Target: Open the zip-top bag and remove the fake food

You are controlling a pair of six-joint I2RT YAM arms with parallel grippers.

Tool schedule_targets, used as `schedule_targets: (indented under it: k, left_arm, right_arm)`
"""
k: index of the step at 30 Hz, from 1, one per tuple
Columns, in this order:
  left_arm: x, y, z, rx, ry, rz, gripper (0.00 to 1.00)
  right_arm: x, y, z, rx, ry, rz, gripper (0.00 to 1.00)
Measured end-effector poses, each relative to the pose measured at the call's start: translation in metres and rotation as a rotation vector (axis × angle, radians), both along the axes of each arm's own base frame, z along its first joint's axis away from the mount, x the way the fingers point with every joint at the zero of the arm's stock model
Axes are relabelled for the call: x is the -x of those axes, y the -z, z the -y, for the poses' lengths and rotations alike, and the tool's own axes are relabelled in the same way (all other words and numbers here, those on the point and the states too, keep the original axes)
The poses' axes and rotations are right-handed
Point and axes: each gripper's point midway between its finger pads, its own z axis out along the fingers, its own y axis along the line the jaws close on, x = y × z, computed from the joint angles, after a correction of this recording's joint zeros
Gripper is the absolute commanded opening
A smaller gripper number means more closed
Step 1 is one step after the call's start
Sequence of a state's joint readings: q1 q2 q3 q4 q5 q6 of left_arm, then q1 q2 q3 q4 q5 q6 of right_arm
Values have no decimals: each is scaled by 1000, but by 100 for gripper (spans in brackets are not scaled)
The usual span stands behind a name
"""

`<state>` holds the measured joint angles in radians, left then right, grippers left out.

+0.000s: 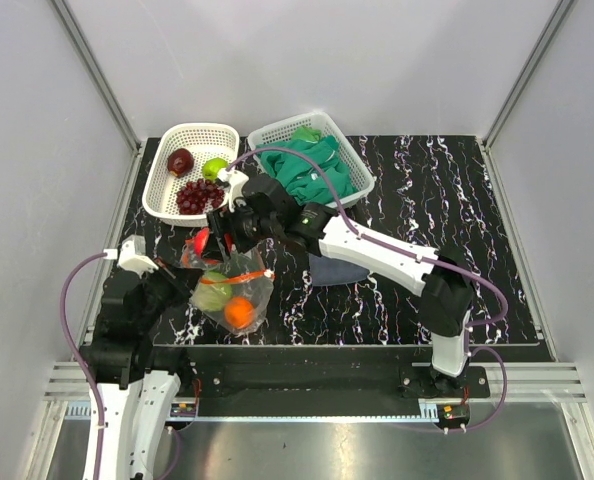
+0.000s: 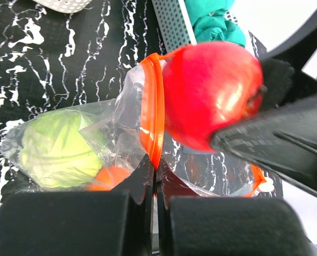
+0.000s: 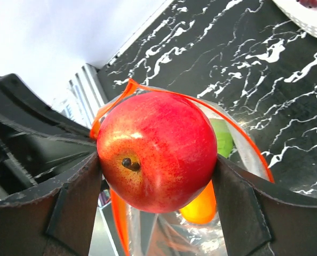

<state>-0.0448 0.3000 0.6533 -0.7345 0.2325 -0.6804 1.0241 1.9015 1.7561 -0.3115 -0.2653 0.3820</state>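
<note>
The clear zip-top bag (image 1: 245,285) lies at the near left, its orange-red mouth (image 2: 153,114) open. A pale green cabbage (image 2: 57,146) and an orange (image 1: 239,313) are inside. My left gripper (image 2: 156,165) is shut on the bag's zip strip. My right gripper (image 3: 157,176) is shut on a red apple (image 3: 156,144) and holds it just above the bag's mouth (image 1: 202,243). A dark red apple (image 1: 180,160), a green apple (image 1: 215,168) and dark purple grapes (image 1: 198,195) lie in the left white basket (image 1: 162,205).
A second white basket (image 1: 277,130) at the back holds green cloths (image 1: 312,165). A dark grey-blue cloth (image 1: 337,272) lies under the right arm. Grey walls close in the black marbled table (image 1: 427,200) on both sides.
</note>
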Motion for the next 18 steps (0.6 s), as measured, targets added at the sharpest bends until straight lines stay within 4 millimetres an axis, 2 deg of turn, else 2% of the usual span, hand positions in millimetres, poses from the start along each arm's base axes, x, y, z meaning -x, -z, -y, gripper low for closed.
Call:
schedule_targets:
  k: [5, 10, 13, 18]
  left_arm:
    - [2, 3, -5, -13, -24, -10, 0]
    - [1, 6, -9, -24, -49, -22, 0]
    - [1, 5, -11, -29, -55, -20, 0]
    - [1, 2, -13, -43, -64, -10, 0]
  right_arm:
    - [7, -13, 9, -16, -2, -2, 39]
    - [3, -49, 23, -67, 17, 66, 37]
    - [-15, -70, 29, -106, 46, 99, 35]
    - [-63, -96, 24, -166, 93, 158, 34]
